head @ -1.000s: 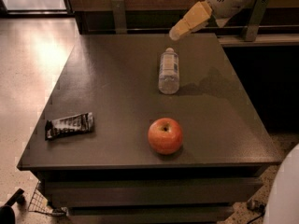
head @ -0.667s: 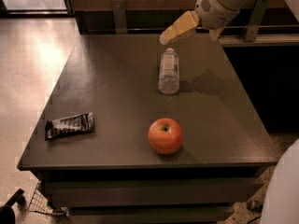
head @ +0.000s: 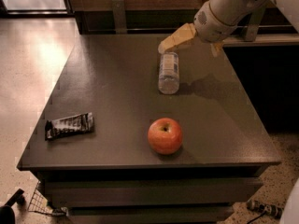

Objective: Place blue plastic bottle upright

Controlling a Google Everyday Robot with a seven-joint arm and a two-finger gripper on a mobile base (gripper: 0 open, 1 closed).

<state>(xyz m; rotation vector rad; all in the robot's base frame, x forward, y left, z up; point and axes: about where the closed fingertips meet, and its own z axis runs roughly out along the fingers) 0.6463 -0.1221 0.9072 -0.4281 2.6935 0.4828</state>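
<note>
Gripper (head: 188, 45) is being held open just above the blue plastic bottle's (head: 168, 73) far end. The bottle is being seen lying flat.

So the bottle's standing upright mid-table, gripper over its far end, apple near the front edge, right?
No: the bottle lies on its side, not upright, per the camera view. The gripper is over its far end, apple near the front edge.
</note>
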